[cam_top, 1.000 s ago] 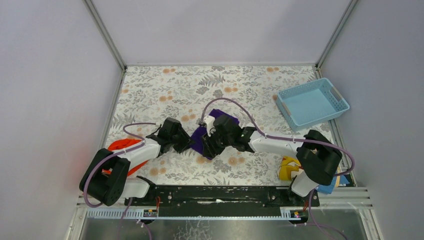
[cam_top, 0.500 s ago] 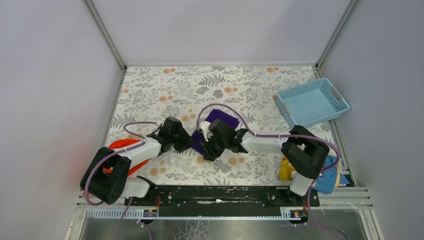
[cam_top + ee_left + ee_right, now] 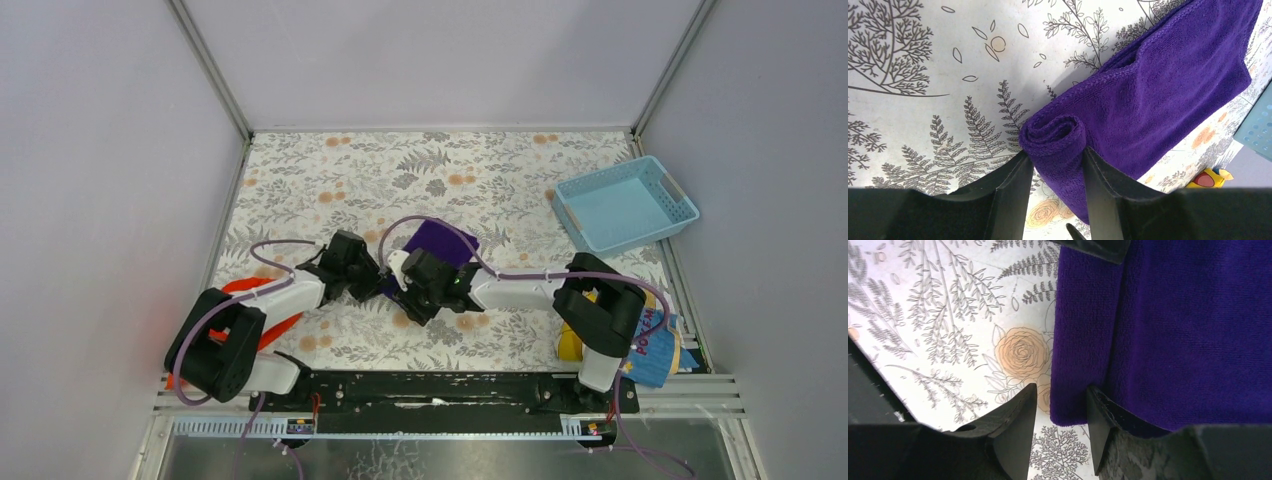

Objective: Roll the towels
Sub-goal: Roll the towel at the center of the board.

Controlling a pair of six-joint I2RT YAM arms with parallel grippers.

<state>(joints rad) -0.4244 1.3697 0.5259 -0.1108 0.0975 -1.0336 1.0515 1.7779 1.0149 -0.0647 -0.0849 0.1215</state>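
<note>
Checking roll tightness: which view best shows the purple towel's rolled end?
Left wrist: the spiral end of the towel faces the camera. Right wrist shows only the roll's side; the top view only a purple patch.

Deep purple towel [image 3: 1158, 90]: plain, no print, rolled end between black fingers [image 3: 1013, 200] of left gripper [image 3: 1053, 160]. Same purple fills view past right gripper [image 3: 1060, 390], fingers [image 3: 1013, 430] black too. Tablecloth [image 3: 330, 180] under both grippers: off-white, grey ferns and twigs, peach-orange roses. Orange-red towel [image 3: 238, 289] behind left gripper: plain. Basket [image 3: 625, 205] far beyond right gripper: light blue. Printed cloth [image 3: 655, 345] behind right gripper: yellow and blue, lettered.
</note>
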